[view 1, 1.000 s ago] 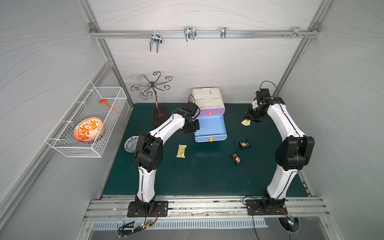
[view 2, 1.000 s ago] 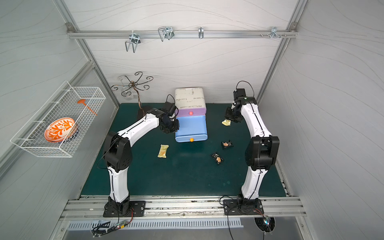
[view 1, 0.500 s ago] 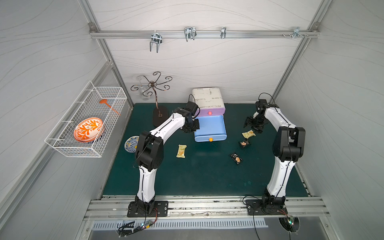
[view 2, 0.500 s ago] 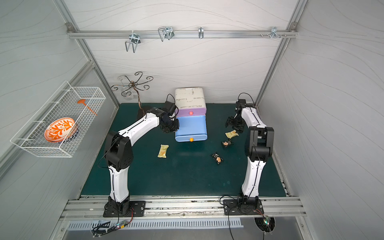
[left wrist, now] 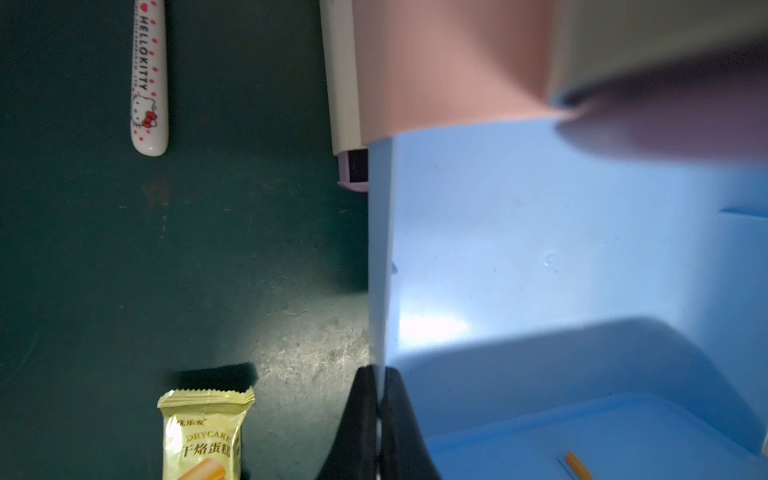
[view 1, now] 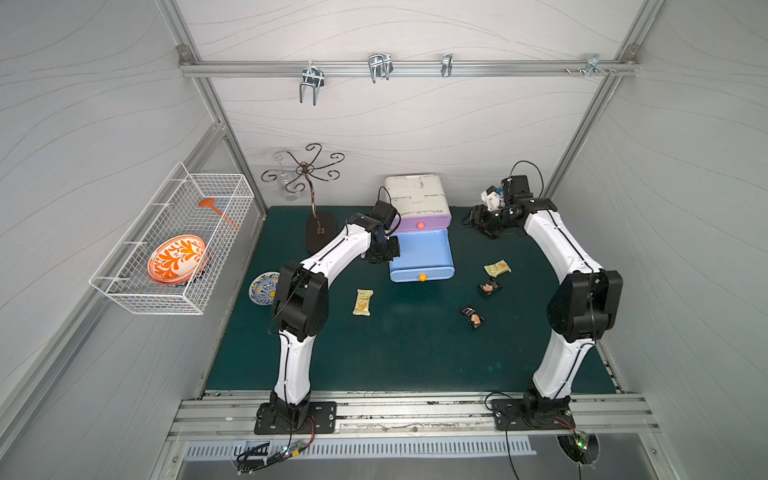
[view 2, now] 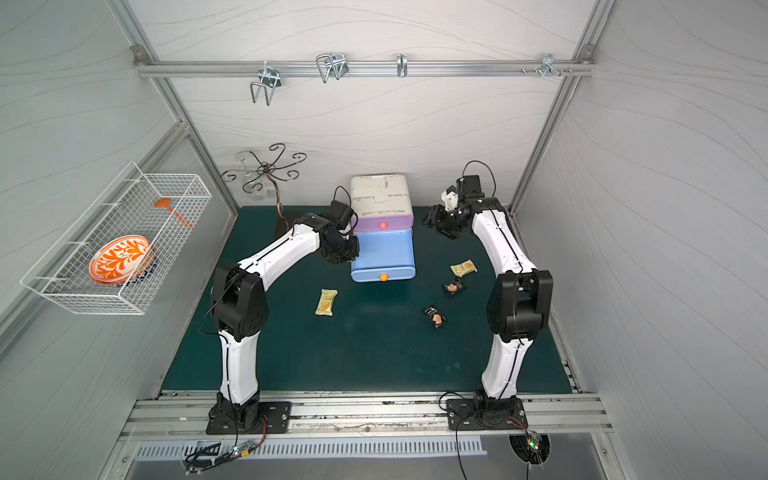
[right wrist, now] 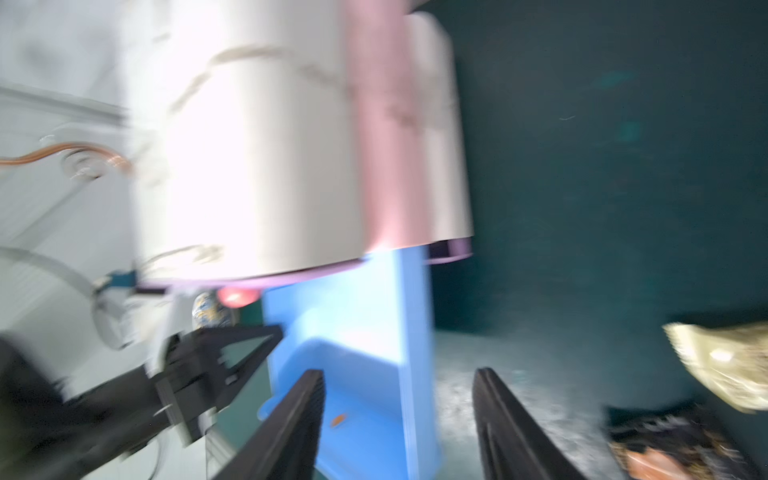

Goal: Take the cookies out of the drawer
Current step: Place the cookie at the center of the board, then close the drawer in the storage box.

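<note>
Left hand is clamped shut on the side wall of the pulled-out blue drawer, fingers either side of the wall in the left wrist view. Right hand hangs beside the white drawer unit, jaws apart, nothing between them. Four cookies lie out on the green bench: one pale packet front-left of the drawer, a yellow packet just beside a black packet on the right, and a second black packet near those.

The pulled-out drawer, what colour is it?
The drawer is light blue, with a little orange knob. It shows best in a top view.
</note>
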### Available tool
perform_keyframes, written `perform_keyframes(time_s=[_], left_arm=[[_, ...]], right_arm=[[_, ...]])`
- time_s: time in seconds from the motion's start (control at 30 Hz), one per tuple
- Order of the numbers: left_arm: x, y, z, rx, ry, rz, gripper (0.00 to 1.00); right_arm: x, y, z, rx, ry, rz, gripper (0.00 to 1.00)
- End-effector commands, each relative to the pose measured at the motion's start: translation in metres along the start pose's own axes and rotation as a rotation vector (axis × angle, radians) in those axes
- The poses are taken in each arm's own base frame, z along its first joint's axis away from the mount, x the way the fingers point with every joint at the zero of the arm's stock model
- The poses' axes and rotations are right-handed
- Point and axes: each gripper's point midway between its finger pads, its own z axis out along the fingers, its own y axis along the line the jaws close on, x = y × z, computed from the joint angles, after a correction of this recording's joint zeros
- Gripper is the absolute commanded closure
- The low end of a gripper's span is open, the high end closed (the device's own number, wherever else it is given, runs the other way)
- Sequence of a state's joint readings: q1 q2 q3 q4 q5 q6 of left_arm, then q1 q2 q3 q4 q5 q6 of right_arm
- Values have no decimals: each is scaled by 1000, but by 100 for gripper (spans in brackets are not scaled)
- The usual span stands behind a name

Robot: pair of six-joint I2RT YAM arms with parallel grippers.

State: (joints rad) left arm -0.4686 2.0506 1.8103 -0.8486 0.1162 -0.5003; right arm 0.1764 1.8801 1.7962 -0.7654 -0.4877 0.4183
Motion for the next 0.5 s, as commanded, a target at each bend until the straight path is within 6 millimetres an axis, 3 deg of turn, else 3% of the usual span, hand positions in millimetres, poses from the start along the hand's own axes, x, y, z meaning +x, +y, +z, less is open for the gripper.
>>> perform_keyframes(time_s=[0.0,0.1,0.2,0.3,0.47], left_arm=[[-38,-29,-16,113,-126,18,100],[-38,-29,-15,115,-126,15,100],[-38,-29,-14,116,-123,13,100],[-38,-30,-15,120,-124,12,100],[-39,-30,-18,121,-125,11,100]], right_arm=[[32,15,2,-93,99,48,43],[57,8,7,-78,152,57,43],[69,-6,12,-27,190,49,43],[83,-3,14,-31,236,16,43],[102,5,-7,-86,209,11,43]])
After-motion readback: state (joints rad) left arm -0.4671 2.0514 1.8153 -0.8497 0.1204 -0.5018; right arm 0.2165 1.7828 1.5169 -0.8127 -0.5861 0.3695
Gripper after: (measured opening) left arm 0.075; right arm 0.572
